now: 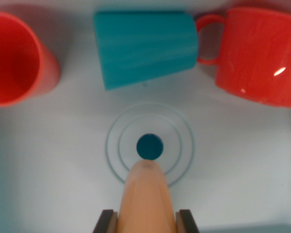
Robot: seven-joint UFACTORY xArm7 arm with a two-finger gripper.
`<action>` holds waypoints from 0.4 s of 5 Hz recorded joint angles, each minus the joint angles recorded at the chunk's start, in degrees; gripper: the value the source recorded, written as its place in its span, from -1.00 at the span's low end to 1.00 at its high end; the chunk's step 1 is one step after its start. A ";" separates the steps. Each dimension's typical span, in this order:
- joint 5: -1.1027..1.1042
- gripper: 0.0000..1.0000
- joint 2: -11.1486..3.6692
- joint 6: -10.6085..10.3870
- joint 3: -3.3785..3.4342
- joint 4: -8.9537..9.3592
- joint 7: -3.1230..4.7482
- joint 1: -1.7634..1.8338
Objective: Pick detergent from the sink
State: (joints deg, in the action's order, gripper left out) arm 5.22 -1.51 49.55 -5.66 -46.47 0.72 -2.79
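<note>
- There are three cups in the white sink (48, 160): one red cup (17, 58) at the wrist view's left, one teal cup (145, 48) lying on its side, and one red mug (259, 56) with a handle.
- One detergent bottle (148, 199), peach-orange, narrow at the tip.
- It sits between the dark tool (146, 222) fingers (105, 222), which press both its sides, its tip over the round drain (150, 145).
</note>
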 joint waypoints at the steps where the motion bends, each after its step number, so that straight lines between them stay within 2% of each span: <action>1: 0.00 1.00 0.00 0.00 0.00 0.00 0.00 0.00; 2: -0.02 1.00 0.56 1.74 0.03 -1.18 0.08 0.02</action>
State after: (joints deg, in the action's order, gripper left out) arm 5.20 -0.95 51.29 -5.63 -47.65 0.81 -2.77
